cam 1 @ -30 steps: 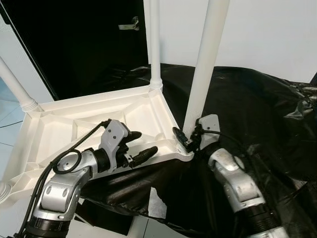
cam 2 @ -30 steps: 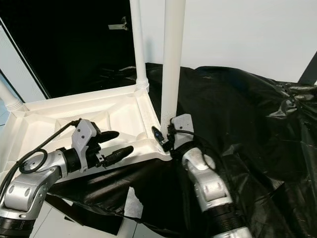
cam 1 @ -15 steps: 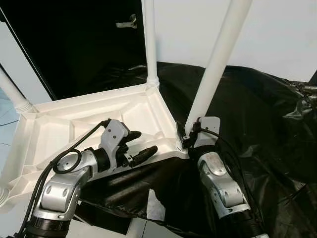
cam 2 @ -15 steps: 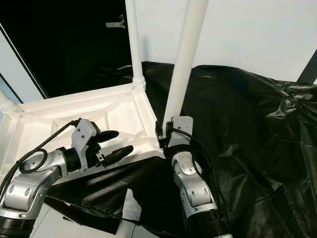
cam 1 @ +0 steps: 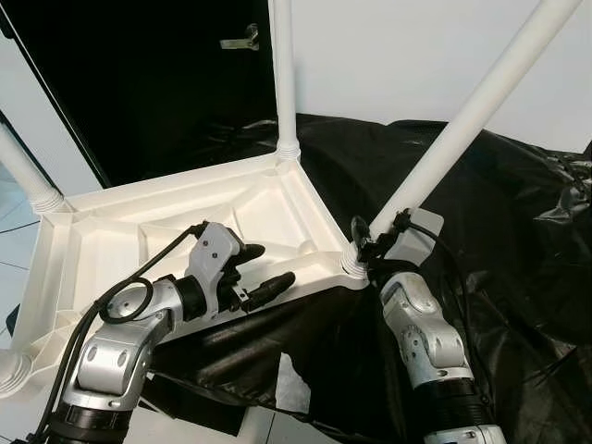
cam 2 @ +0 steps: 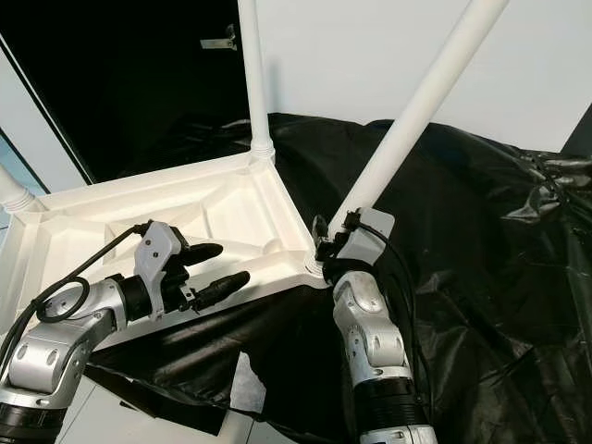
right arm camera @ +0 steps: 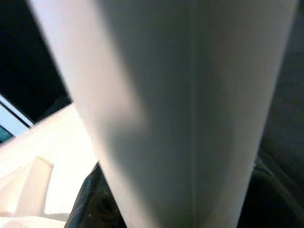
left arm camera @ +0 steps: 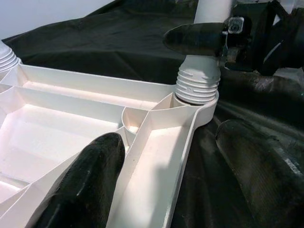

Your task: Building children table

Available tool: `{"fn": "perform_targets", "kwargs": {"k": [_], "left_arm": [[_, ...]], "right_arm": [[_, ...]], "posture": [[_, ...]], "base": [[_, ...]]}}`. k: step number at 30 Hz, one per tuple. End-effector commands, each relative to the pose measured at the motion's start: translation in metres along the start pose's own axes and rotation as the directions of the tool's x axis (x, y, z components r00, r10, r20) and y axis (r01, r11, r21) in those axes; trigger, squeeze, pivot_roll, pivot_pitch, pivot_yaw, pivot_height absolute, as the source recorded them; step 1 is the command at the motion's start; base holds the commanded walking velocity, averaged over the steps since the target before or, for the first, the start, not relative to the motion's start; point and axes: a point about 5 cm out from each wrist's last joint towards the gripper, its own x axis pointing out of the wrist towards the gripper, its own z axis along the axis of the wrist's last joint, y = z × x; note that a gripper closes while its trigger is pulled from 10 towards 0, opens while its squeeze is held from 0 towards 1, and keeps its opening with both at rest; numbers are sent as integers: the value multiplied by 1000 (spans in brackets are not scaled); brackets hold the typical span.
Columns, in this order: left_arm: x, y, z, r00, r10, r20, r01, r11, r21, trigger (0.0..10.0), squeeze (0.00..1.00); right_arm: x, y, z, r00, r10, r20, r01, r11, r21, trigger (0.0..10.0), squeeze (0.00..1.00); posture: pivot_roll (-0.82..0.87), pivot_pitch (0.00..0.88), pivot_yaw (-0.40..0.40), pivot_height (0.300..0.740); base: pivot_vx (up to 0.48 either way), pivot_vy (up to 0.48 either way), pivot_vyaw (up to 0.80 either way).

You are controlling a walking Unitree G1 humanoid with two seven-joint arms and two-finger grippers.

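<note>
A white plastic table [cam 1: 102, 231] lies upside down on a black sheet. Two of its legs stand upright: one at the far corner [cam 1: 282, 83] and one at the left corner [cam 1: 23, 171]. At the near right corner a third leg [cam 1: 462, 120] leans far to the right, its ribbed base [left arm camera: 198, 83] seated in the corner socket. My right gripper [cam 1: 365, 248] is shut on this leg just above the base. My left gripper [cam 1: 276, 264] is open and hovers above the table's near rim [left arm camera: 156, 180].
The black plastic sheet [cam 1: 499, 240] covers the surface to the right and front, crumpled at the far right. A black door is behind the table, with a white wall [cam 1: 416, 46] to its right. Light floor tiles [cam 1: 9, 250] show at the left.
The near right leg has swung from almost upright to leaning far right, with my right gripper turning along with it. The left gripper has stayed above the rim.
</note>
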Motion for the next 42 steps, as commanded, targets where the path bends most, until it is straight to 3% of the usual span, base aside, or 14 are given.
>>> {"fn": "perform_targets", "kwargs": {"k": [1, 2, 4, 15, 20, 27, 31, 32, 33, 36, 42], "left_arm": [[-1, 3, 3, 999, 40, 4, -40, 999, 18, 10000, 0], [-1, 4, 3, 999, 40, 5, -41, 999, 19, 10000, 0], [-1, 5, 4, 999, 43, 7, -43, 999, 21, 10000, 0], [-2, 7, 4, 999, 54, 10, -54, 998, 23, 10000, 0], [-1, 7, 6, 998, 55, 25, -55, 998, 25, 10000, 0], [2, 6, 8, 998, 53, 37, -54, 998, 18, 10000, 0], [9, 9, 23, 990, 48, 131, -39, 997, -67, 10000, 0], [9, 9, 26, 987, 39, 154, -25, 995, -94, 10000, 439], [9, 10, 29, 984, 34, 176, -13, 993, -117, 10000, 1000], [9, 8, 35, 976, 6, 216, 24, 990, -138, 10000, 1000], [16, -2, 48, 964, -62, 258, 80, 995, -62, 10000, 1000]], "right_arm": [[-10, -4, -33, 991, -23, -130, 5, 991, -137, 10000, 0], [-9, -1, -33, 992, 7, -122, -33, 976, -216, 10000, 0], [-10, 1, -39, 987, 45, -152, -87, 956, -281, 10000, 0], [-15, 1, -52, 969, 104, -224, -176, 928, -327, 10000, 0], [-16, 1, -37, 976, 182, -119, -211, 922, -326, 10000, 0], [-16, -5, -25, 978, 201, -62, -210, 916, -341, 10000, 0], [-14, -1, 10, 962, 263, 69, -229, 920, -319, 10000, 0], [-13, 0, 15, 961, 265, 79, -228, 920, -320, 10000, 0], [-11, 0, 20, 958, 271, 97, -227, 918, -325, 10000, 0], [-9, 2, 27, 954, 280, 110, -234, 919, -317, 10000, 0], [-2, 12, 42, 931, 343, 126, -286, 899, -332, 10000, 0]], "posture": [[81, 0, 27, 740], [80, 0, 27, 740], [80, 0, 28, 740], [80, 0, 25, 740], [69, 0, 27, 740], [61, 0, 27, 740], [48, 0, 23, 740], [48, 0, 22, 740], [45, 0, 20, 740], [46, 0, 17, 740], [51, 0, 1, 740]], "base": [[0, 0, 0], [0, 0, 0], [0, 0, 0], [0, 0, 0], [0, 0, 0], [0, 0, 0], [0, 0, 0], [0, 0, 0], [0, 0, 0], [0, 0, 0], [0, 0, 0]]}}
